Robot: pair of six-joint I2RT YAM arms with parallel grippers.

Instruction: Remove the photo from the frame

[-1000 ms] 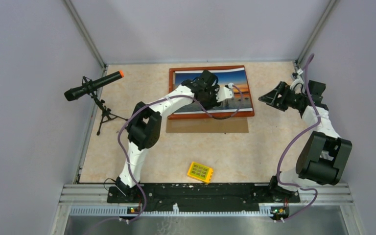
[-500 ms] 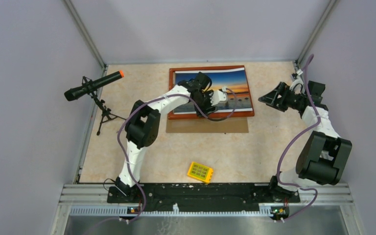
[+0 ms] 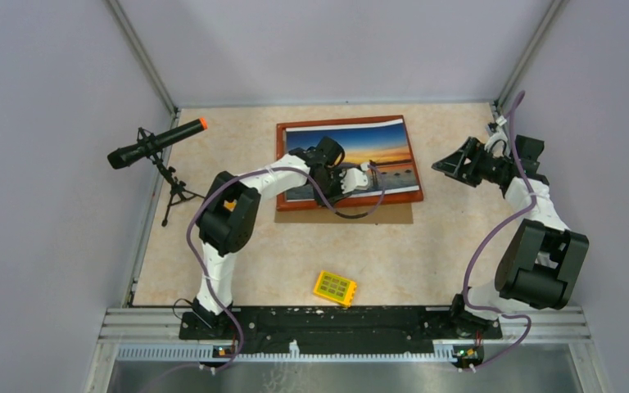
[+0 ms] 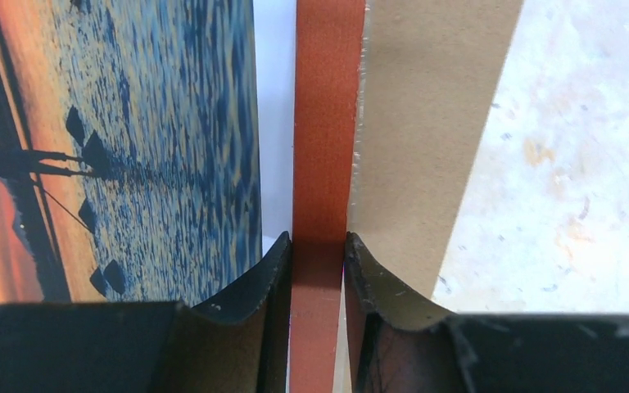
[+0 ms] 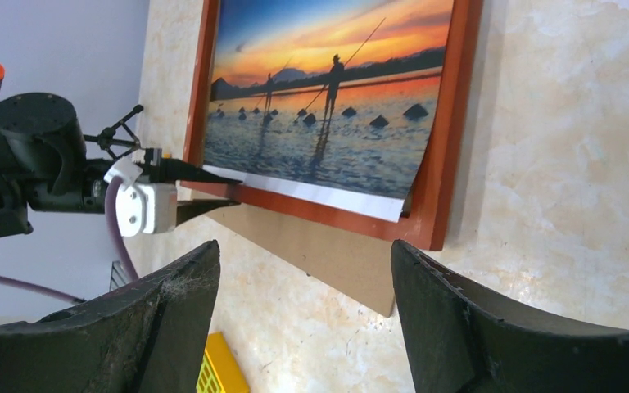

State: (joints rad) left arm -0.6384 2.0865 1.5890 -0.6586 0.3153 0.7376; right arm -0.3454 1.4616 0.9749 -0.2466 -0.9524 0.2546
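The left jaws clamp the near border of the frame [image 4: 328, 123] beside the photo [image 4: 131, 123], while the right jaws hang apart over the counter [image 5: 573, 164].

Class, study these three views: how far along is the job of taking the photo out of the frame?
Done: the plain brown backing board looks freed, sticking out from under the reddish-brown wooden picture frame. In hand: the left arm's jaws pinch the frame's near rail. Left: the large sunset photo lies inside the frame and must come out; the right arm's jaws hang open beside it.
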